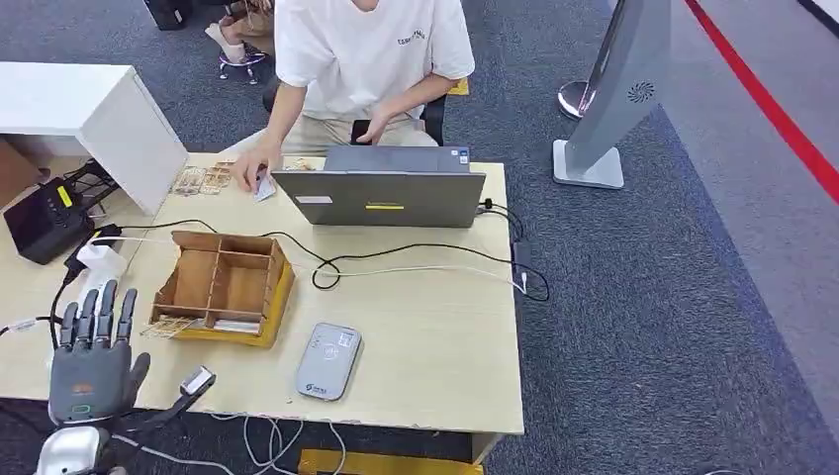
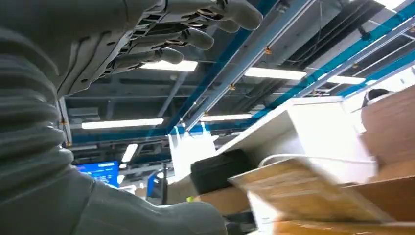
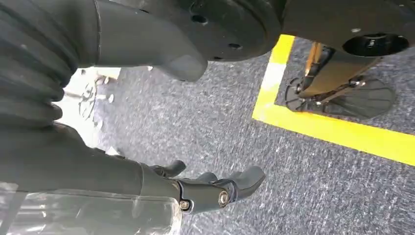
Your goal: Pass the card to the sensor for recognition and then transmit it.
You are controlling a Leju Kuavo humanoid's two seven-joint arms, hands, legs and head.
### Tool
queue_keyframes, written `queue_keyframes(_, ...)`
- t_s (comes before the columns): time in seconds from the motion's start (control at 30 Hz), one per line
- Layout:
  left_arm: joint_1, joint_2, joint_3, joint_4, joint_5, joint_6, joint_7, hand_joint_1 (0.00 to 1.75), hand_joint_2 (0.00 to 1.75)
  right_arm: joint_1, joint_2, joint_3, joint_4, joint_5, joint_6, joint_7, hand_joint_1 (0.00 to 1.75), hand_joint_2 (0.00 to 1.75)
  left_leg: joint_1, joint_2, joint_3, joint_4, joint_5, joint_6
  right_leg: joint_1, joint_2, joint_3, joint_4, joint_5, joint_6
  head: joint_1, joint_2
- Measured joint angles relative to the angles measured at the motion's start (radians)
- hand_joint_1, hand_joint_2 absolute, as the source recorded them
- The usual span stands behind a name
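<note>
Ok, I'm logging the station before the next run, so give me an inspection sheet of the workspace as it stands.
Surface: light wooden table, mostly bare on its right half.
Job's things: grey rounded card sensor near the front edge; white card under a person's hand at the far edge.
Clutter: open brown wooden compartment box; grey laptop; black device far left.
Hands: left hand raised at the table's front left corner, fingers spread, holding nothing; right hand hangs over the carpet, holding nothing.
Cables: black cable and white cable cross the table.
Surroundings: grey carpet; yellow floor tape.
</note>
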Motion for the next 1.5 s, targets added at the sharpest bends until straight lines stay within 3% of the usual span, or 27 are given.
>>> queue_keyframes(0.27,-0.089,-0.037,-0.062,0.085,0.0,0.0,0.003,0.0,1.75,-0.005,-0.003,0.015,0.0,0.018,0.0,0.0,0.0,1.75,0.0,0.001,0.0,0.0,0.0,0.0,0.0,0.001,0.0,0.0,0.0,0.0,0.0,0.0)
queue_keyframes(0.7,-0.099,-0.054,-0.061,0.162,0.0,0.0,0.016,0.0,1.75,-0.005,-0.008,0.015,0.0,0.018,0.0,0.008,0.0,1.75,0.0,0.001,0.0,0.0,0.0,0.0,0.0,0.001,0.0,0.0,0.0,0.0,0.0,0.0)
queue_keyframes(1.5,-0.06,-0.044,0.054,0.191,0.0,0.0,-0.014,0.0,1.75,-0.002,-0.015,0.015,0.0,0.024,0.0,0.003,0.0,1.75,0.0,0.0,0.0,0.0,0.0,0.0,0.0,0.001,0.0,0.0,0.0,0.0,0.0,0.0)
